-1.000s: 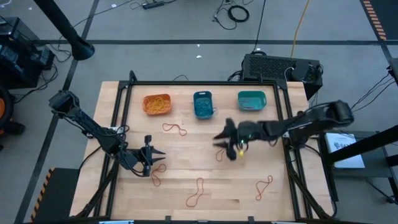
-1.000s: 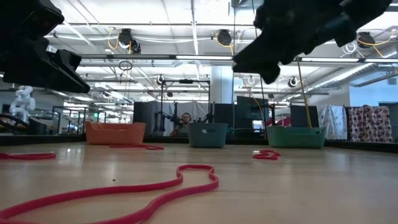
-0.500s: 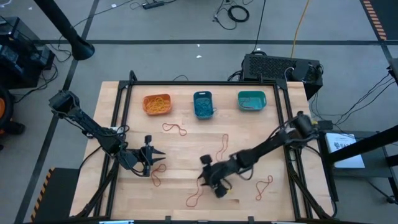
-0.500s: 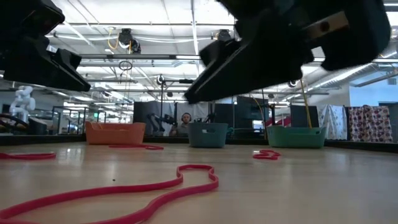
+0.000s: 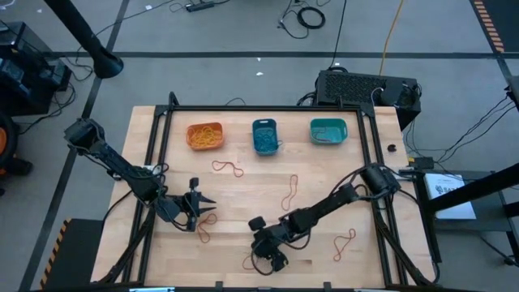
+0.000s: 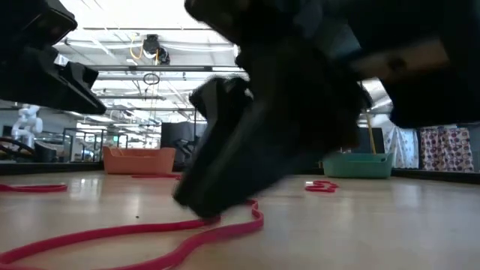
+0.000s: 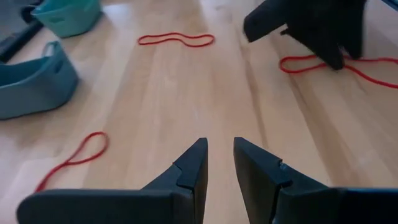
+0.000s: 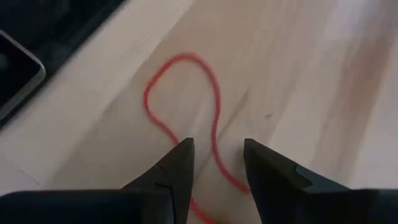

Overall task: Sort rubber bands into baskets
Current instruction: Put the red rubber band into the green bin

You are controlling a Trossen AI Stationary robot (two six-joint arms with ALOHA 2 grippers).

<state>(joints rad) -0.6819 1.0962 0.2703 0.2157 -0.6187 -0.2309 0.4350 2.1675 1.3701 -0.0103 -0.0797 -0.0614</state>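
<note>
1. Wooden table (image 5: 324,195) fills the middle of the room, with three baskets lined up along its far edge: an orange basket (image 5: 204,135), a blue basket (image 5: 265,135) and a teal basket (image 5: 328,130).
2. Orange-yellow bands already sit in the orange basket, and blue ones in the blue basket; I cannot make out what the teal one holds.
3. Red rubber bands lie scattered on the bare wood: one (image 5: 228,168) just in front of the orange and blue baskets, one (image 5: 289,193) near the middle, one (image 5: 345,242) towards the near right corner, and one (image 5: 203,233) close to the left arm.
4. Down at the near edge, the right gripper (image 5: 268,259) is low over the table, right at a long red band (image 5: 258,248).
5. From its own wrist camera, the right gripper (image 8: 214,163) has its fingers apart, and that red band (image 8: 186,118) runs on the wood in the gap between the tips; nothing is clamped.
6. From table height, the dark gripper comes down to the loop of that band (image 6: 135,240), which lies flat on the wood.
7. Over on the left side, the left gripper (image 5: 203,208) waits above the table, its fingers (image 7: 189,171) slightly apart and holding nothing.
</note>
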